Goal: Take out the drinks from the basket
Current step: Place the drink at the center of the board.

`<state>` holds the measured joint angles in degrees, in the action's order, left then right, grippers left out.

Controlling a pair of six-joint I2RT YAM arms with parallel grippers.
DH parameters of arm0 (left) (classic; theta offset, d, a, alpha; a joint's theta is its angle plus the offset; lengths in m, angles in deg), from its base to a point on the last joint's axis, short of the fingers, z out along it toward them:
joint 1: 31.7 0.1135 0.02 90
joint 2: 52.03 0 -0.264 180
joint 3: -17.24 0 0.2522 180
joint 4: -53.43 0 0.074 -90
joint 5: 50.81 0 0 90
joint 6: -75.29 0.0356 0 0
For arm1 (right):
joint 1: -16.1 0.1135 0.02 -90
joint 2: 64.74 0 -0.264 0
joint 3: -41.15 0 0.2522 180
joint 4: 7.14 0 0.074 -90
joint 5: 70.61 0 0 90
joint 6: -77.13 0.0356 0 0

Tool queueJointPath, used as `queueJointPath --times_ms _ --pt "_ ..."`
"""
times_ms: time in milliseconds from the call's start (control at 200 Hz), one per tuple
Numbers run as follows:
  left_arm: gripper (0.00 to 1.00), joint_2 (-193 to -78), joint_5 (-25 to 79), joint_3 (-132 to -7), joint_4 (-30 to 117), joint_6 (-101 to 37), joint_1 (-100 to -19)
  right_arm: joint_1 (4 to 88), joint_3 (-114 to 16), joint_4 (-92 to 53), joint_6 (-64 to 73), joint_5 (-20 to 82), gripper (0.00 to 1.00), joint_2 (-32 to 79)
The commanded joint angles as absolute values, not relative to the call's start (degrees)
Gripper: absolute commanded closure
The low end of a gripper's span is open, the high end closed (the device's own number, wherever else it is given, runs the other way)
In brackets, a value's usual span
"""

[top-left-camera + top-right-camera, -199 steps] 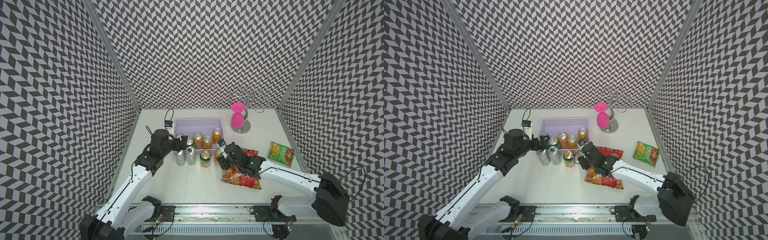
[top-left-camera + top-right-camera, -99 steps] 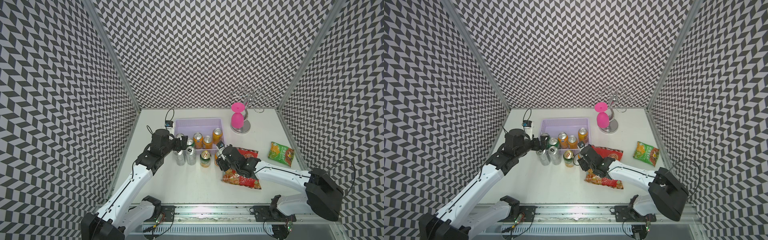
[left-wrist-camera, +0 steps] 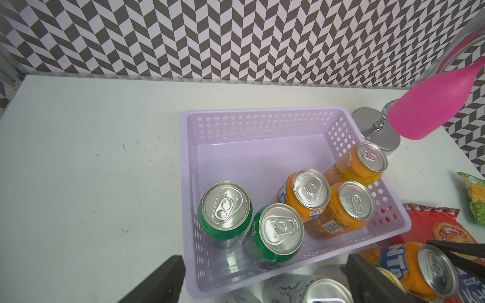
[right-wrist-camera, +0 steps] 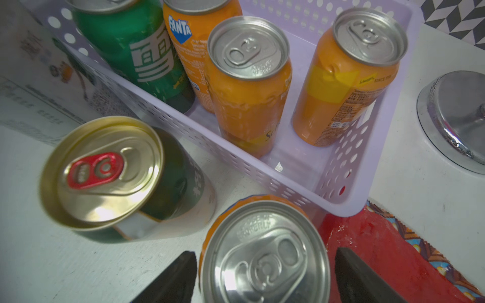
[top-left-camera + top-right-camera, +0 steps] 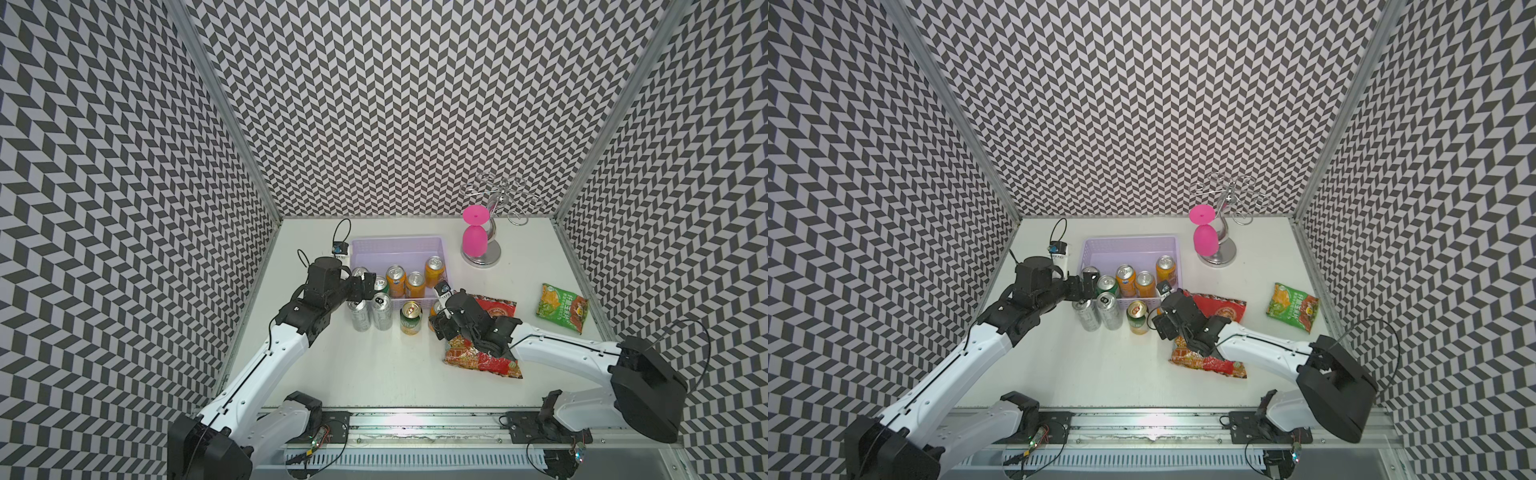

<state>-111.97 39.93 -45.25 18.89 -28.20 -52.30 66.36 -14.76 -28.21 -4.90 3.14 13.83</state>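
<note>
Right gripper (image 5: 437, 306) has let go: a second ago its jaws were pinched shut on the orange Fanta can, and now they stand parted on either side of it. That arm's elbow has also swung inward a little, and my left arm has shifted slightly too.

In both top views the basket (image 5: 395, 246) holds five drinks along its near side. Two slim silver cans (image 5: 359, 316), a gold-topped dark can (image 5: 410, 318) and the Fanta stand on the table just in front of it. My left gripper (image 5: 365, 286) hovers, spread wide, by the basket's near left corner.

My left wrist view shows two green cans (image 3: 280, 230) nearest, with three orange cans (image 3: 353, 203) beyond them.

My right wrist view shows the Fanta can (image 4: 265, 251) upright between the fingers (image 4: 183, 267), with a sliver of gap on each side. It stands beside a red snack bag (image 4: 393, 249).

I expect these cans to be smooth, thin-walled and easy to dent. I'd take each one across the body below the rim, with a modest squeeze.
</note>
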Motion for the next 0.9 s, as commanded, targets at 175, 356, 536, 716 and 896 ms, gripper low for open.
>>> queueJointPath --times_ms 175,356,536,716,896 --pt "0.01 -115.6 40.3 -51.5 13.7 -26.0 -52.0 66.6 -17.5 -28.4 -5.5 -0.5 0.02 7.4" --pt "0.01 -120.2 38.6 -57.3 9.1 -23.9 -52.1 66.2 -18.3 -29.4 -6.9 -1.3 0.00 4.1" --pt "0.01 -124.6 34.9 -62.4 6.3 -23.3 -53.0 64.0 -19.1 -31.0 -8.5 -1.5 0.00 1.6" --pt "0.01 -129.2 35.7 -67.2 3.9 -23.4 -57.6 56.7 -19.3 -32.7 -9.3 3.3 0.00 -1.8" --pt "0.01 -134.8 37.9 -71.9 0.5 -24.4 -63.1 50.5 -16.9 -30.8 -9.5 6.4 0.00 -5.9"
